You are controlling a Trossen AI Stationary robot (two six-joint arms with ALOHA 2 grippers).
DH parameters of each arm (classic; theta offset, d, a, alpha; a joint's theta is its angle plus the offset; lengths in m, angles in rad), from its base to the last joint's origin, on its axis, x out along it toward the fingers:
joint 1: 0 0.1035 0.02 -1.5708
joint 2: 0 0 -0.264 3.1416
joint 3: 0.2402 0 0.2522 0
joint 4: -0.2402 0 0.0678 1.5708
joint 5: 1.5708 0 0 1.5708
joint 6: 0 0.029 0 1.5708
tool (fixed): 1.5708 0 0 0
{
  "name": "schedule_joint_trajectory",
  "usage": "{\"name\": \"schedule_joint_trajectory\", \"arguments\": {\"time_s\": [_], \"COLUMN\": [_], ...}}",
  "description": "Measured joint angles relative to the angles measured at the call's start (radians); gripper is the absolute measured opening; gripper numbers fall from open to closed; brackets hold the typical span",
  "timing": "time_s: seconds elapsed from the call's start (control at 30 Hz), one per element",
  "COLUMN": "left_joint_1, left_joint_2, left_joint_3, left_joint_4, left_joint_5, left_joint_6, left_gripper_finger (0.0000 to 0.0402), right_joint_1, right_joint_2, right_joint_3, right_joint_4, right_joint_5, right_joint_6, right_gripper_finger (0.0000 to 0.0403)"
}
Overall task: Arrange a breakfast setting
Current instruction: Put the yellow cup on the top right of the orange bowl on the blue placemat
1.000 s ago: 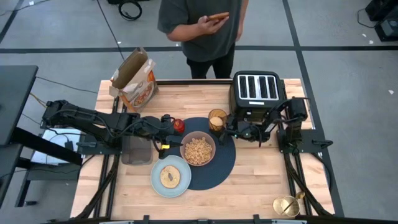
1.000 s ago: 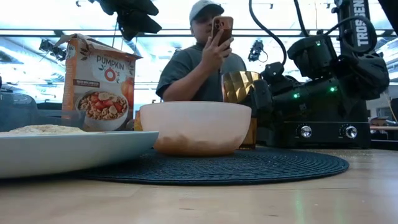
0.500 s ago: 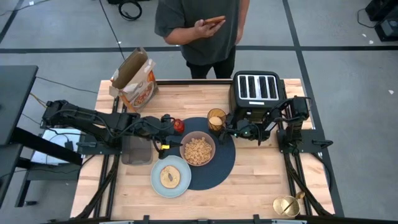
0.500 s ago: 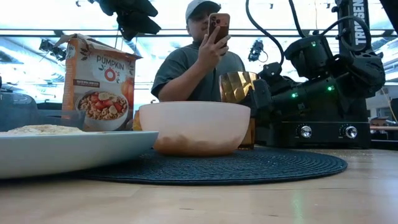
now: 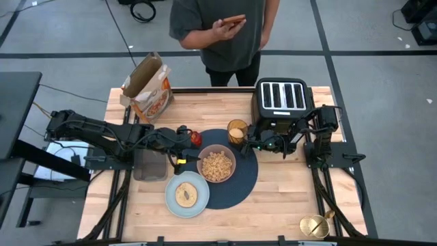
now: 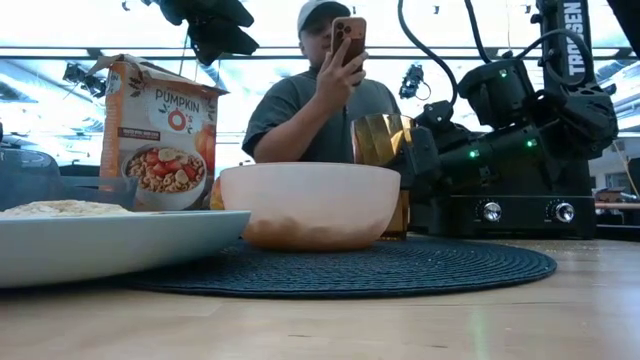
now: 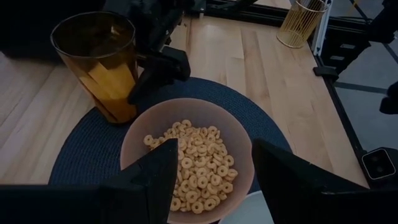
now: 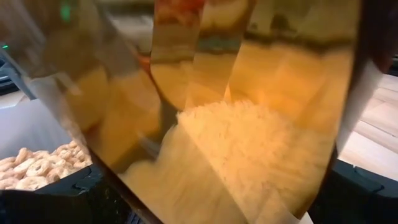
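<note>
Centre of the high view: the round navy placemat carries the translucent pink bowl of cereal. The right gripper clasps the amber glass cup at the mat's upper edge. The pale blue-grey plate with its bagel overlaps the mat's lower left. The left gripper, half-open and empty, hovers beside the red apple. No spoon is visible on the mat yet.

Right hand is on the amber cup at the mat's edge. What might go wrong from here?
1. The amber glass cup stands tall at the navy placemat's rim; the right hand gripping its side may tip it.
2. The cup is close to the pink bowl of cereal; a push inward could knock it.
3. The left hand hovers by the bowl, so the arms might clash.
</note>
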Motion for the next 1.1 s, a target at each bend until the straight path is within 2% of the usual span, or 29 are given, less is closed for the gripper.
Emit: {"name": "schedule_joint_trajectory", "arguments": {"time_s": [0.2,0.33,0.57,0.8,0.97,1.1], "left_joint_1": [0.0,0.0,0.0,0.0,0.0,0.0], "left_joint_2": [0.0,0.0,0.0,0.0,0.0,0.0], "left_joint_3": [0.0,0.0,0.0,0.0,0.0,0.0], "left_joint_4": [-0.004,-0.009,-0.024,-0.023,-0.024,-0.024], "left_joint_5": [0.0,0.0,0.0,0.0,0.0,0.0], "left_joint_6": [0.0,0.0,0.0,0.0,-0.001,-0.001], "left_gripper_finger": [0.0212,0.0212,0.0212,0.0212,0.0212,0.0212], "right_joint_1": [0.001,0.001,0.006,0.016,0.019,0.019], "right_joint_2": [0.0,-0.029,-0.111,0.009,0.011,0.01], "right_joint_3": [0.0,0.001,0.0,0.049,0.058,0.059], "right_joint_4": [-0.001,-0.044,-0.13,-0.006,-0.013,-0.018], "right_joint_5": [-0.012,-0.01,0.077,0.151,0.208,0.217], "right_joint_6": [-0.004,-0.007,0.005,0.002,-0.007,0.007], "right_gripper_finger": [0.0394,0.0386,0.0394,0.0388,0.0388,0.0373]}}
